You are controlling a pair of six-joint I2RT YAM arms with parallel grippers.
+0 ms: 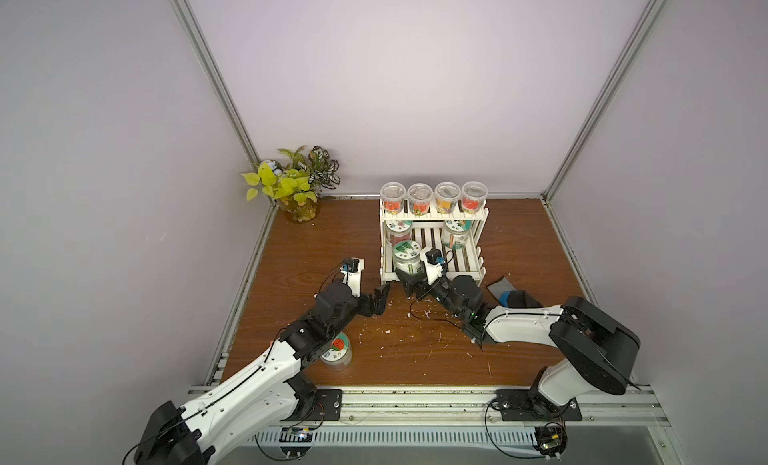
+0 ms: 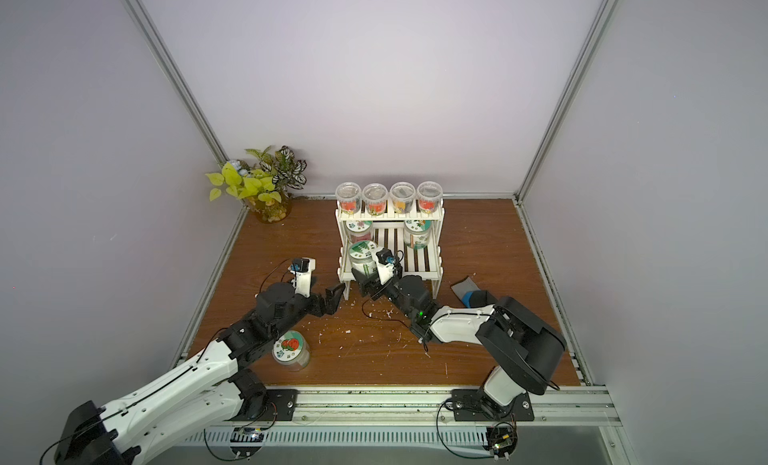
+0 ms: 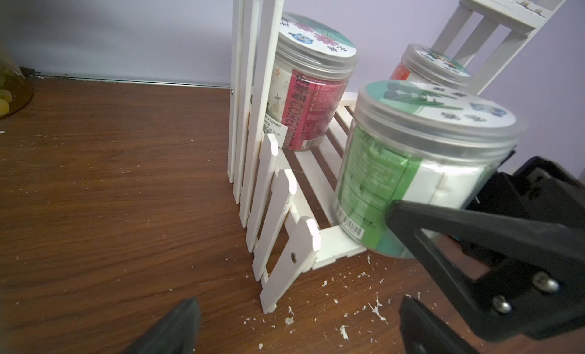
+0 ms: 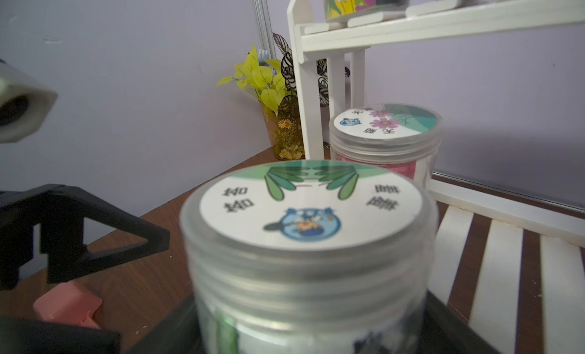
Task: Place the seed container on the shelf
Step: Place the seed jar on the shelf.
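The seed container (image 1: 409, 257), a clear jar with a green label and a leaf-print lid, is at the front left of the lower tier of the white slatted shelf (image 1: 461, 255). In the left wrist view the seed container (image 3: 395, 165) has its base over the front rail of the shelf (image 3: 285, 210). My right gripper (image 1: 411, 278) has a jaw on each side of the seed container (image 4: 310, 206); whether the pads press it does not show. My left gripper (image 1: 380, 304) hangs open and empty just left of the shelf's front corner.
Two more jars (image 1: 399, 232) (image 1: 455, 232) stand at the back of the lower tier, and several clear cups (image 1: 434, 197) line the top tier. Another jar (image 1: 336, 352) stands under my left arm. A potted plant (image 1: 291, 184) fills the far left corner. A grey-blue sock (image 1: 509, 294) lies right of the shelf.
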